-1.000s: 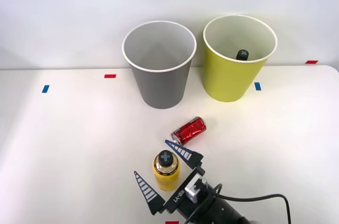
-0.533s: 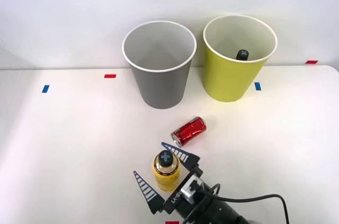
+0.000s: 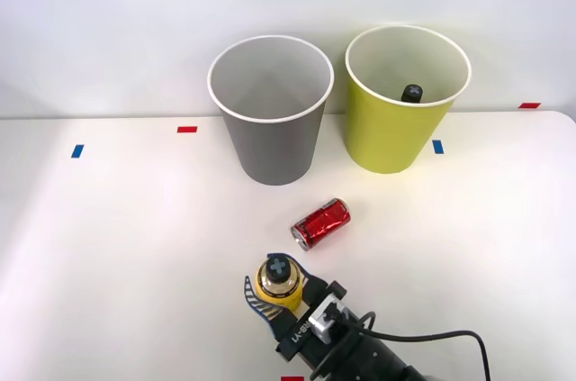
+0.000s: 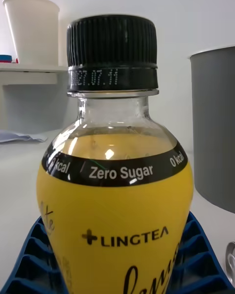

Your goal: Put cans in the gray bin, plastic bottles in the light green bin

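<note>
Yellow-labelled bottle (image 3: 280, 284) is standing upright at the lower centre of the front view, and the right gripper (image 3: 279, 295) is clamping it, its blue ribbed fingers (image 4: 34, 255) pressing against both sides of the label (the wrist view is showing the black cap and "Zero Sugar" band up close). Just above and right of it, the red can (image 3: 321, 222) is lying on its side on the white table (image 3: 117, 246). Farther up, the gray bin (image 3: 271, 111) and the light green bin (image 3: 405, 100) are standing side by side, the green one holding a black-capped bottle (image 3: 412, 93).
</note>
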Robot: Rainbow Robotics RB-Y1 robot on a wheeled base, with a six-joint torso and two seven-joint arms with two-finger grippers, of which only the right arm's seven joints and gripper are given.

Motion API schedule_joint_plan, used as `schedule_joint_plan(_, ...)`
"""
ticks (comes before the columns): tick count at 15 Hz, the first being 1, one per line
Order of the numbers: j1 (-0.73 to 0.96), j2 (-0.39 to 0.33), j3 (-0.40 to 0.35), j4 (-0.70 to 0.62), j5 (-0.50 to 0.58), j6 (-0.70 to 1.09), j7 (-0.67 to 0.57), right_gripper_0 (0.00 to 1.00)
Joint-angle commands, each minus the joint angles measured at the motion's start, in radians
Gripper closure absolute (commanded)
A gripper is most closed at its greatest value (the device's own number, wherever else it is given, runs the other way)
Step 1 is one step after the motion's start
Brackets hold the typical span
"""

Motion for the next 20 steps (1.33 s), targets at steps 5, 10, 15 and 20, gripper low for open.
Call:
schedule_joint_plan(5,0.146,-0.094,-0.154,-0.215,0.007,0.064,-0.015,1.0)
schedule_joint_plan(10,0.37,-0.19,-0.36,-0.499,-0.043,0.195,-0.026,1.0)
schedule_joint_plan(15,0.399,-0.192,-0.481,-0.534,-0.171,0.15,-0.035,1.0)
schedule_joint_plan(20,0.398,-0.141,-0.557,-0.537,-0.175,0.141,-0.04,1.0)
